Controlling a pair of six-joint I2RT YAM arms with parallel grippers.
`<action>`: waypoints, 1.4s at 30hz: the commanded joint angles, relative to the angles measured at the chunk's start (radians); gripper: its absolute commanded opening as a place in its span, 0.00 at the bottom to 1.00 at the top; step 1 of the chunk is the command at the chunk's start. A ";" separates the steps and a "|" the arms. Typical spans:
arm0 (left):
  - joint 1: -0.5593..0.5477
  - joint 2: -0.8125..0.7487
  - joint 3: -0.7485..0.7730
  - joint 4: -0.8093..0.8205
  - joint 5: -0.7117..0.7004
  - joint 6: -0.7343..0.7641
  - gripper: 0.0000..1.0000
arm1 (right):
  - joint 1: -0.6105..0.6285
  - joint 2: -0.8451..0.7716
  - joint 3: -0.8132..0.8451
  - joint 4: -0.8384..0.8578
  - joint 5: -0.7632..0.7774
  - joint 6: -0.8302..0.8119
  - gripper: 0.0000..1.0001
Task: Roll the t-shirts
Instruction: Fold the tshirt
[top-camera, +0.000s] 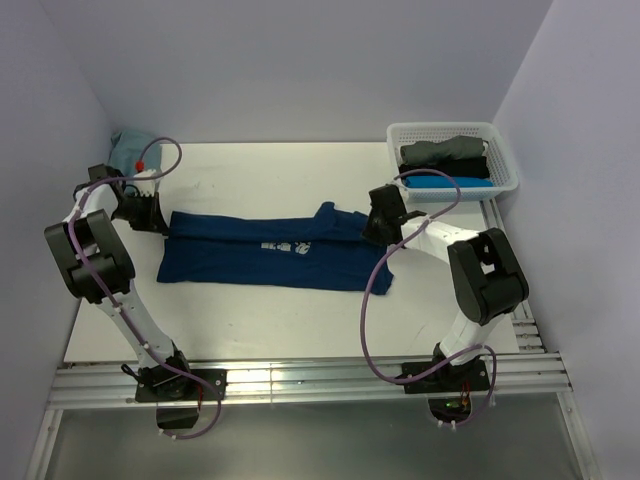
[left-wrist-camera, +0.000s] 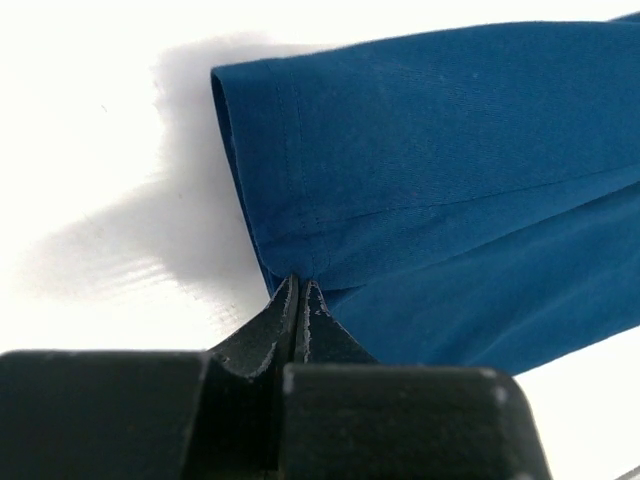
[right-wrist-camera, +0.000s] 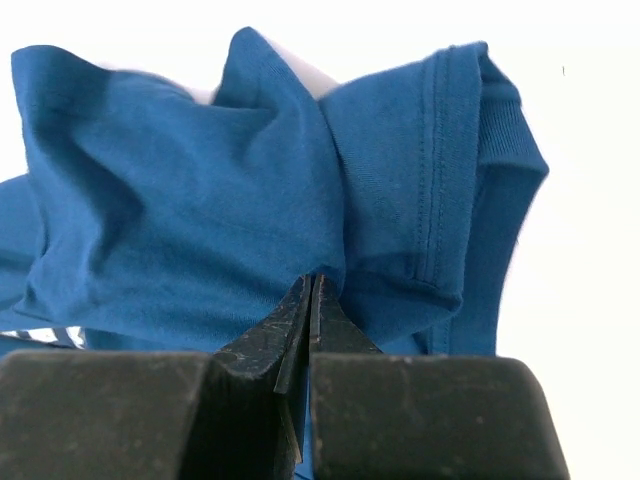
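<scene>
left jaws: left gripper (left-wrist-camera: 297, 285) is pressed together, pinching the hem end of the navy t-shirt (top-camera: 265, 255). The hem corner looks raised, with shadow under it.
right jaws: right gripper (right-wrist-camera: 309, 285) is clamped on a bunch of cloth beside a sleeve seam, at the neck end.
shirt: lies across the middle of the counter (top-camera: 280, 175) as a long band, folded lengthwise, with one arm at each end. One sleeve pokes out on the far edge near the right gripper.
step (my guess): squaring up the band before the roll starts.
do it well: draw both ends apart evenly until the band lies flat. Tuck the stray sleeve in and get the long edges parallel. Then roll from one end with a tight first turn, the other end pinned.
watch: the bunching at the right end. Roll over it and the roll goes lopsided. A thin pinch could also slip.
around: white basket (top-camera: 508, 165) at far right holds folded t-shirts (top-camera: 445, 165), close to the shirt's right end. A teal t-shirt (top-camera: 128, 150) is heaped in the far left corner.
</scene>
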 joint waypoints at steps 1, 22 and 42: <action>0.016 -0.031 -0.013 -0.027 0.028 0.049 0.00 | 0.001 -0.048 -0.029 0.024 0.016 0.014 0.00; 0.038 -0.072 0.048 -0.041 0.025 0.037 0.61 | 0.006 -0.082 0.139 -0.066 0.006 -0.029 0.48; 0.048 -0.055 0.194 -0.090 0.048 -0.005 0.60 | 0.060 0.438 0.766 -0.310 -0.037 -0.039 0.44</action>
